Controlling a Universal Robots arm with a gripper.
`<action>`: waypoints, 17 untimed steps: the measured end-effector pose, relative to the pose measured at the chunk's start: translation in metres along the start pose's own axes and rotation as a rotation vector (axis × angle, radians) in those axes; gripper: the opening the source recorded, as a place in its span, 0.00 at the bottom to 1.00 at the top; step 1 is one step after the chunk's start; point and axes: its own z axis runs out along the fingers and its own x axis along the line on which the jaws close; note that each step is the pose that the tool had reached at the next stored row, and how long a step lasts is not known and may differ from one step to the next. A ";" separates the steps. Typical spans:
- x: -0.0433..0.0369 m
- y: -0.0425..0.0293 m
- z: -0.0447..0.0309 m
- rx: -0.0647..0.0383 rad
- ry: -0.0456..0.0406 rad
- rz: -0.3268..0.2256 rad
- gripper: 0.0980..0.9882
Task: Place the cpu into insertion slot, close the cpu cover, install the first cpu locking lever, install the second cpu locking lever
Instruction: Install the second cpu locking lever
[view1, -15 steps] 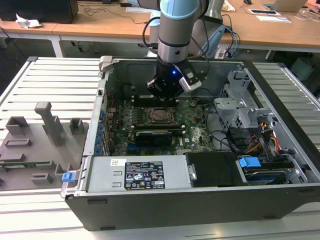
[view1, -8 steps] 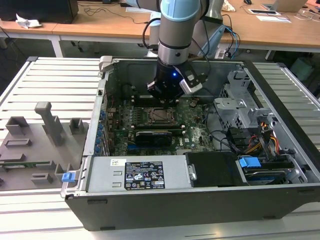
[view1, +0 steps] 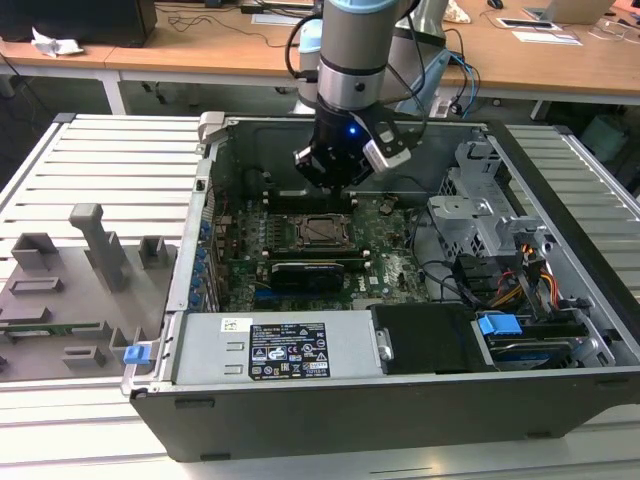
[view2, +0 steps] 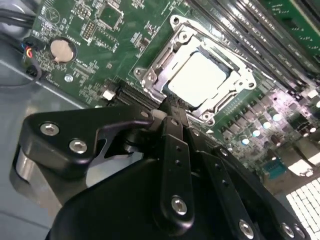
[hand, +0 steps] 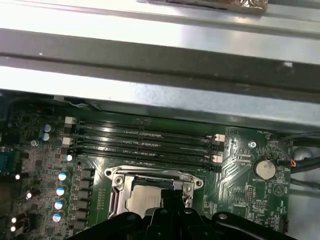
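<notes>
Open computer case (view1: 560, 330) on a slatted bench (view1: 100, 170): directly beneath the claw (view2: 172, 107), clenched and empty, the cpu (view2: 197, 77) sits in the insertion slot (view2: 227, 62), cpu cover (view2: 155, 70) apparently down. Lever state is unclear.

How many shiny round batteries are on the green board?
1. The battery sits near the board edge, by black cables; the gripper hides some board.
</notes>
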 end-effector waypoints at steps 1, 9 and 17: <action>0.0002 -0.0020 -0.0001 0.000 0.0000 0.000 0.01; 0.0034 -0.0310 -0.0018 0.000 0.0000 0.000 0.01; 0.0054 -0.0491 -0.0026 -0.017 0.0027 0.000 0.01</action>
